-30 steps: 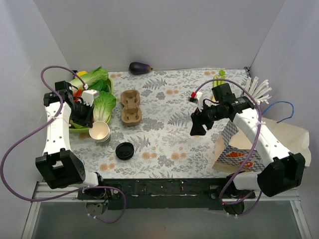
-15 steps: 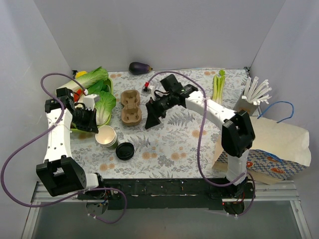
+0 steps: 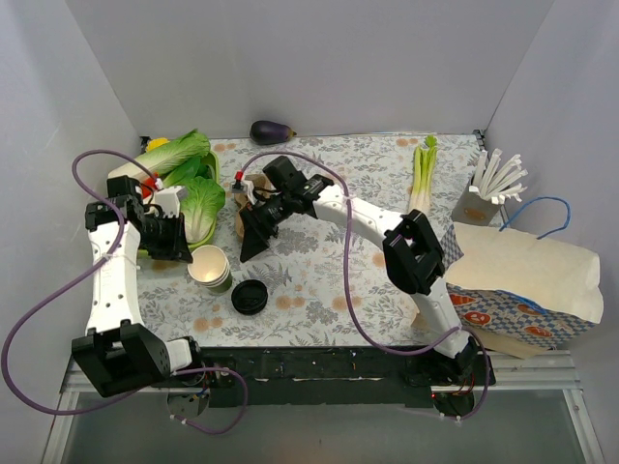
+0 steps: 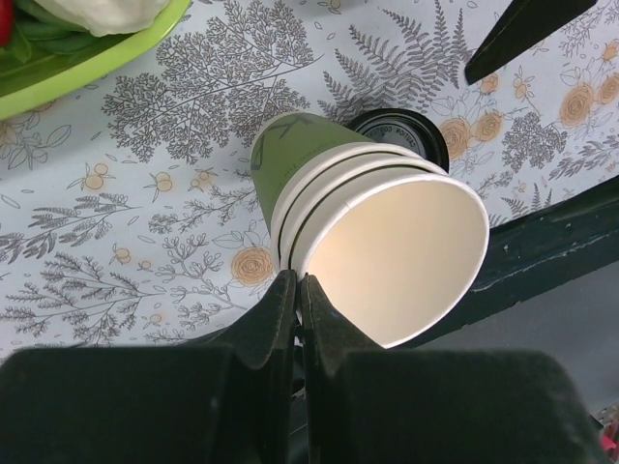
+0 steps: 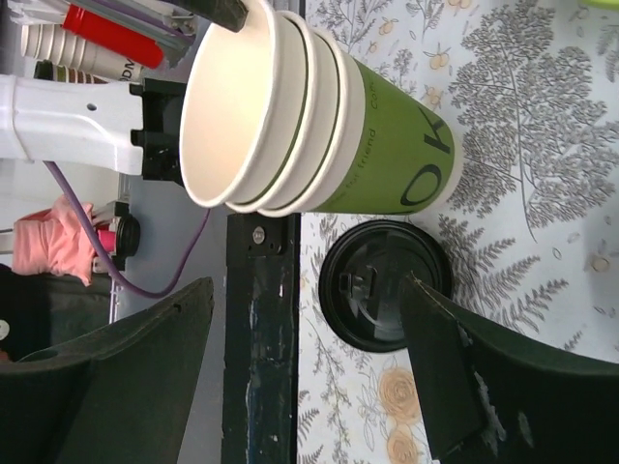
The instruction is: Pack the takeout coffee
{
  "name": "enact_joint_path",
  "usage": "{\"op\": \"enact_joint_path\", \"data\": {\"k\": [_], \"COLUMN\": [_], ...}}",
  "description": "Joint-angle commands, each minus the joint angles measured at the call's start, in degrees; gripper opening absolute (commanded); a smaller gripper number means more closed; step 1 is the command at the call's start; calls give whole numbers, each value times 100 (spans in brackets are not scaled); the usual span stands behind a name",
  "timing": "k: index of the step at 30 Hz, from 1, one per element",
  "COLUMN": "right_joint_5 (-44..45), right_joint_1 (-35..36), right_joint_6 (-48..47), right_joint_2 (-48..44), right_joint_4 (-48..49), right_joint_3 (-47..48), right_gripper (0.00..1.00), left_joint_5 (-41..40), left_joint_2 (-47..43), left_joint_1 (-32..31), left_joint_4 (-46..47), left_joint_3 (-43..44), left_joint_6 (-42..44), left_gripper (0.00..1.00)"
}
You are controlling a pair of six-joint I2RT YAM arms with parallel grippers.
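Note:
No lidded green cup shows in any view. A stack of lidless green paper cups (image 3: 212, 269) stands near the table's left front. My left gripper (image 3: 191, 253) is shut on the rim of the top cup (image 4: 387, 242), one finger inside and one outside, with the gripper's own tips (image 4: 297, 282) pinched together. A loose black lid (image 3: 250, 298) lies just right of the stack, also seen in the left wrist view (image 4: 401, 128). My right gripper (image 3: 254, 242) hangs open and empty above the lid (image 5: 382, 285) and the stack (image 5: 319, 126), its jaws (image 5: 309, 377) wide apart.
A brown pulp cup carrier (image 3: 242, 220) sits partly under my right arm. A green tray of bok choy (image 3: 189, 184) is at the left, an eggplant (image 3: 271, 130) at the back, a leek (image 3: 421, 174) and a stirrer holder (image 3: 493, 179) at the right, a paper bag (image 3: 522, 275) at front right.
My right arm has swung from the right side across the table to above the carrier and lid. My left gripper has shifted the cup stack slightly toward the front right.

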Motion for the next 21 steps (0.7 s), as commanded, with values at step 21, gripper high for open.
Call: {"op": "enact_joint_path", "data": {"k": [21], "right_joint_5": [-301], "right_joint_1": [311], "right_joint_6": [1022], "right_joint_2": [657], "right_joint_4": [929], "right_joint_3": [671], "right_gripper": [84], "left_joint_5": [-93], "left_joint_2": [-574], "left_joint_1": [37], "left_joint_4": [-181], "left_joint_3": [-13], "left_joint_6": [-441], "left_gripper": [0]}}
